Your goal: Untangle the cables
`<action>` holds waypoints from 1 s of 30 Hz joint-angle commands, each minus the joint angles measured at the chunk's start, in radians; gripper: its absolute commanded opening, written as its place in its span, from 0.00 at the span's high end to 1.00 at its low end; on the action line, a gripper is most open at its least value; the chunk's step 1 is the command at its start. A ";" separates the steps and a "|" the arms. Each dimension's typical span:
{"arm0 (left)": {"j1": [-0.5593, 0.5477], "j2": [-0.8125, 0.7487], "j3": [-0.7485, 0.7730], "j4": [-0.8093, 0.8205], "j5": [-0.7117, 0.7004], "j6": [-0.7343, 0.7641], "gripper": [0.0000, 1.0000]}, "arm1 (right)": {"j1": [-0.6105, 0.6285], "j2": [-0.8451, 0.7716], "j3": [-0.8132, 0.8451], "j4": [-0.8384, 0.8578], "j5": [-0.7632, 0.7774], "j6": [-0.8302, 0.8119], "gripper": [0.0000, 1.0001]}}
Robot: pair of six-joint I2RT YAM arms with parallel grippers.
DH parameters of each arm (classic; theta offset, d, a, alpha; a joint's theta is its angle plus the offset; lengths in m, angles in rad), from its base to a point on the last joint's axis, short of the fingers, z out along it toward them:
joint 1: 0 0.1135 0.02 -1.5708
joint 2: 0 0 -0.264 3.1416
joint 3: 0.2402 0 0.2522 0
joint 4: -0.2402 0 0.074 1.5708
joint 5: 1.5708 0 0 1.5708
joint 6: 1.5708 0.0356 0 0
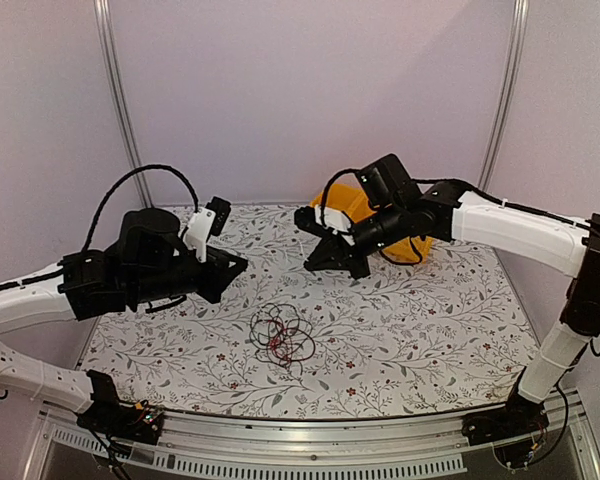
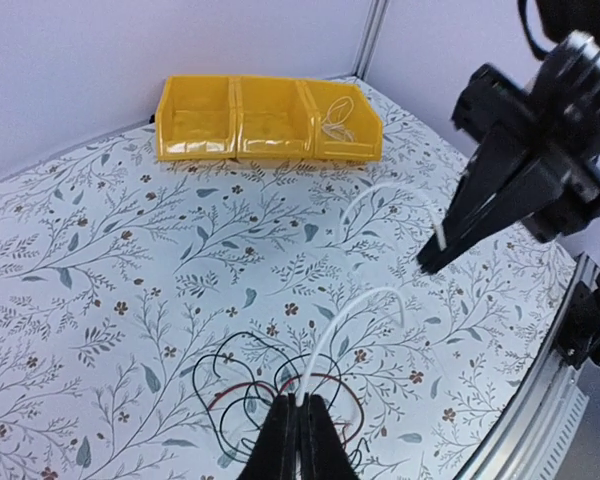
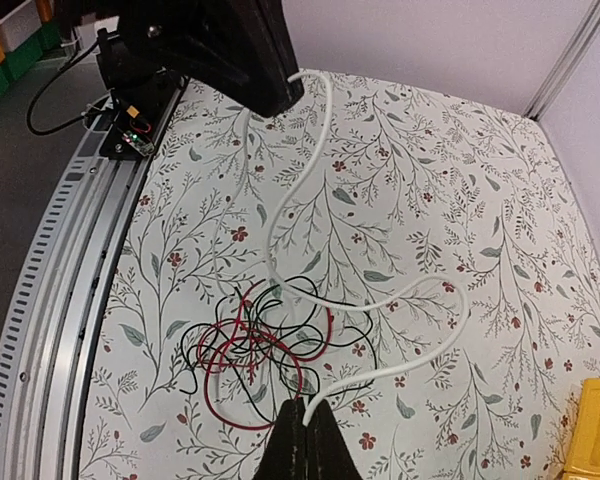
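A tangle of thin black and red cables (image 1: 281,336) lies on the flowered table, below and between both grippers. It also shows in the left wrist view (image 2: 242,400) and the right wrist view (image 3: 250,345). A white cable (image 3: 458,318) runs in loose curves above the tangle from one gripper to the other. My left gripper (image 2: 302,405) is shut on one end of it (image 2: 352,312). My right gripper (image 3: 308,410) is shut on the other end. Both grippers (image 1: 238,266) (image 1: 313,264) hang raised above the table, facing each other. Whether the white cable still threads the tangle I cannot tell.
A row of yellow bins (image 2: 270,120) stands at the far edge of the table, behind the right arm (image 1: 352,205); one bin holds a small coil of light wire (image 2: 335,125). A metal rail (image 3: 40,330) runs along the table's near edge.
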State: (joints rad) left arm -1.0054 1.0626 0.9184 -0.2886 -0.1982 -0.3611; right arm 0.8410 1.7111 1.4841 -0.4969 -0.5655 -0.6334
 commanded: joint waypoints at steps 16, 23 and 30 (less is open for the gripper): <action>0.140 0.106 -0.271 0.288 -0.158 -0.091 0.97 | -0.117 -0.220 0.437 -0.292 -0.105 0.021 1.00; 0.143 0.342 -0.258 0.602 0.015 -0.067 0.70 | -0.117 -0.158 0.471 -0.275 -0.124 0.033 1.00; 0.109 0.617 -0.179 0.732 0.138 -0.105 0.68 | -0.117 -0.153 0.447 -0.233 -0.066 0.022 1.00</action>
State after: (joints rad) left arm -0.8719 1.5917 0.6910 0.3103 -0.1436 -0.4450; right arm 0.7261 1.5539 1.9427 -0.7692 -0.6624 -0.6147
